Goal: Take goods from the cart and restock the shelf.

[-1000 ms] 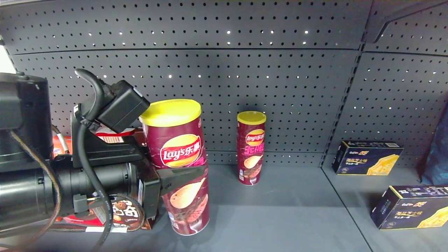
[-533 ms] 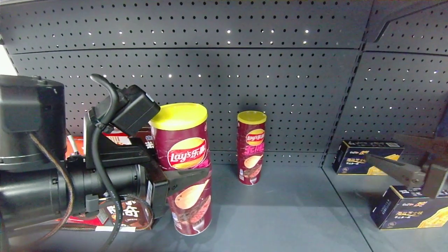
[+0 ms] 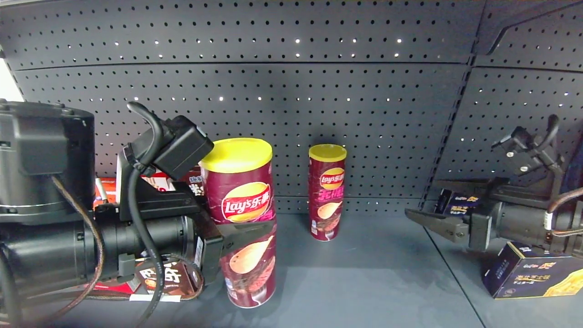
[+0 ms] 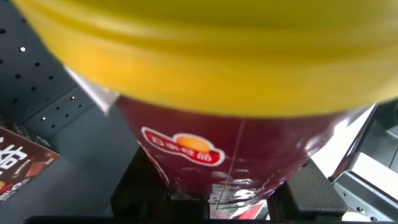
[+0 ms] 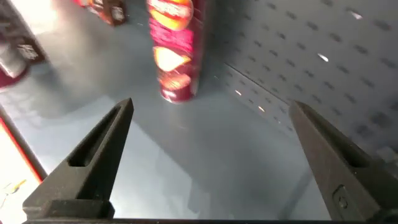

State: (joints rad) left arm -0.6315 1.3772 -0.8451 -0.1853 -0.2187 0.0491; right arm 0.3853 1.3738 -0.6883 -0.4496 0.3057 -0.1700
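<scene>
The purple chips can (image 3: 237, 182) with the yellow lid (image 4: 217, 50) stands upright at the left-centre of the shelf board (image 3: 364, 282). Its base is at the board's surface, though contact cannot be confirmed. The left gripper (image 3: 246, 226) is clamped around its middle, coming in from 9 o'clock, with one finger (image 3: 237, 233) across the front. A second, matching can (image 3: 327, 191) stands apart at 2 o'clock, against the pegboard back (image 3: 291, 91). Chocolate snack packs (image 3: 168, 278) lie at 8 o'clock, behind the left arm. At 3 o'clock, well apart, the right gripper (image 3: 423, 198) hangs with its fingers spread wide over the board. A dark blue box (image 3: 533, 273) lies at its 4 o'clock.
</scene>
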